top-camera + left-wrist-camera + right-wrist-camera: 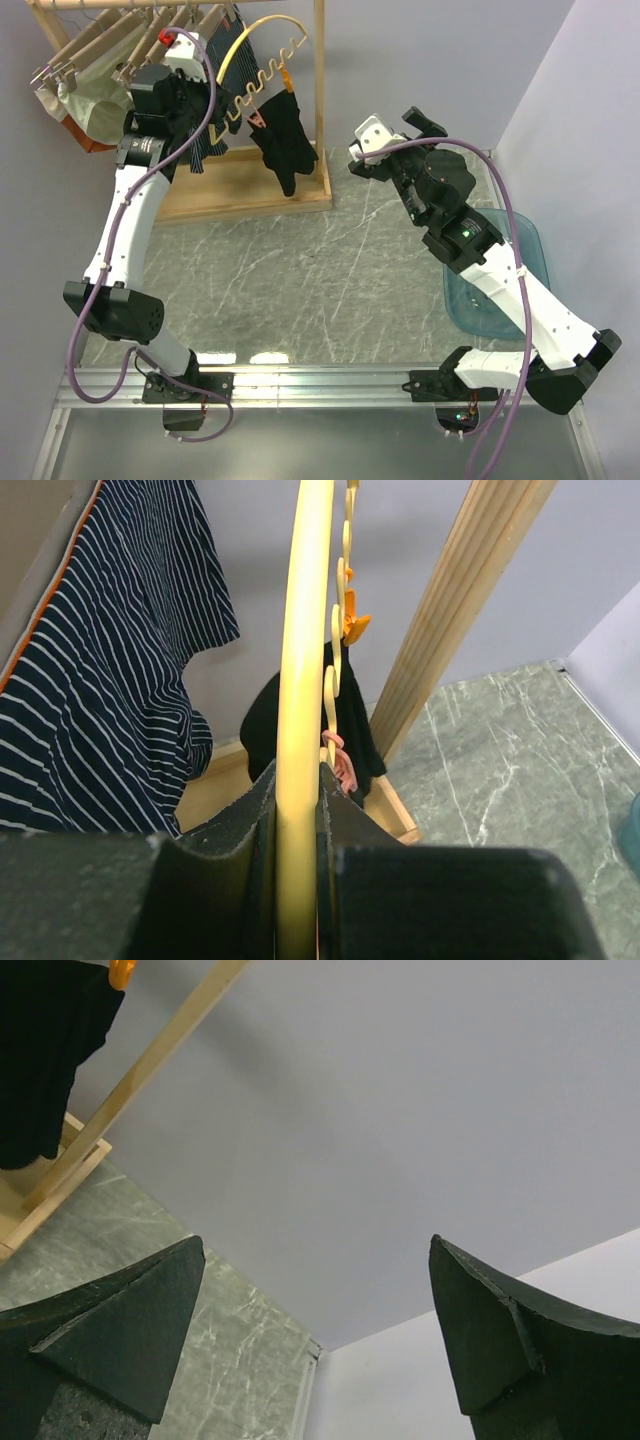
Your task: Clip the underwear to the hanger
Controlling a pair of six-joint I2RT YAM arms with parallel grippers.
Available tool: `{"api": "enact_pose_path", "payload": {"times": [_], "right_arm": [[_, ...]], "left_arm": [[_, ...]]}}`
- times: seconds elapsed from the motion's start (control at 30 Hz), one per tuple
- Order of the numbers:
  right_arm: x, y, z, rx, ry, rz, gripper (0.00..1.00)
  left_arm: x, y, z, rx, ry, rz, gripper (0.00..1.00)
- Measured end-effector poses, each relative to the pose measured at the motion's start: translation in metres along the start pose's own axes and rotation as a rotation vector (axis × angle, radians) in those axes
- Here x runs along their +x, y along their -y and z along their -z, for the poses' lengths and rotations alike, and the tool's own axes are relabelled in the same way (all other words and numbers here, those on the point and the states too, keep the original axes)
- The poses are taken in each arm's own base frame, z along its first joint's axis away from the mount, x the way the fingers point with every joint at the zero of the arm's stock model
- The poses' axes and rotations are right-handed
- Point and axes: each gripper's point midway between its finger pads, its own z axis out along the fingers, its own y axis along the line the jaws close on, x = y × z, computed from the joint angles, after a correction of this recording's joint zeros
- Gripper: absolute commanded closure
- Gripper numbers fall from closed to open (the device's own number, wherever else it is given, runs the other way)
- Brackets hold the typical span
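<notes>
The yellow hanger (262, 60) with a wavy lower bar hangs at the wooden rack. The black underwear (283, 140) hangs from its orange-red clips (258, 116). My left gripper (215, 95) is shut on the hanger's yellow arch (302, 720); in the left wrist view the underwear (270, 725) and an orange clip (352, 628) show beyond it. My right gripper (420, 122) is open and empty, raised right of the rack post; its fingers (120, 1335) frame only the walls and floor. The underwear's edge (40, 1050) shows at the top left of the right wrist view.
The wooden rack (320, 110) with a base frame stands at the back left. Dark blue striped shorts (100, 670) and beige clip hangers (100, 40) with pale cloth hang left of the yellow hanger. A blue-green bin (500, 300) sits at the right under the right arm.
</notes>
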Motion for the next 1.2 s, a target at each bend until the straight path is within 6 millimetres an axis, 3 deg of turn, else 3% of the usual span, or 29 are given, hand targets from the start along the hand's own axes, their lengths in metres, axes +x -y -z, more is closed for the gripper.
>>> {"api": "enact_pose_path", "payload": {"times": [0.1, 0.13, 0.27, 0.37, 0.43, 0.63, 0.73, 0.83, 0.93, 1.0, 1.2], "right_arm": [[0.001, 0.001, 0.000, 0.003, -0.003, 0.000, 0.00], [0.001, 0.001, 0.000, 0.004, -0.004, 0.000, 0.00], [0.002, 0.001, 0.000, 0.003, -0.004, -0.005, 0.00], [0.002, 0.001, 0.000, 0.002, -0.005, -0.010, 0.00], [0.002, 0.000, 0.000, 0.002, -0.007, -0.012, 0.00], [0.009, -0.001, -0.001, -0.003, -0.027, -0.025, 0.00], [0.013, -0.002, -0.001, -0.011, -0.044, -0.038, 0.00], [0.022, -0.005, 0.000, -0.029, -0.071, -0.059, 0.00], [0.039, -0.011, 0.002, -0.059, -0.125, -0.102, 0.00], [0.059, -0.015, 0.005, -0.083, -0.186, -0.144, 0.00], [0.130, -0.025, 0.022, -0.146, -0.405, -0.343, 0.00]], "left_arm": [[0.001, 0.000, -0.001, -0.004, 0.002, -0.007, 0.77], [0.001, 0.000, -0.001, -0.005, 0.002, -0.010, 0.65], [-0.001, 0.000, -0.001, -0.006, 0.007, -0.020, 0.42], [-0.005, 0.000, 0.001, -0.013, 0.013, -0.027, 0.13], [-0.010, 0.000, 0.006, -0.022, 0.023, -0.036, 0.01], [-0.053, 0.013, 0.052, -0.033, 0.121, -0.061, 0.01], [-0.084, 0.032, 0.093, 0.004, 0.204, -0.088, 0.01], [-0.095, 0.052, 0.131, 0.066, 0.234, -0.126, 0.01], [-0.073, 0.065, 0.148, 0.126, 0.164, -0.143, 0.01], [-0.043, 0.068, 0.149, 0.162, 0.079, -0.139, 0.01], [0.105, 0.049, 0.121, 0.186, -0.316, -0.031, 0.01]]}}
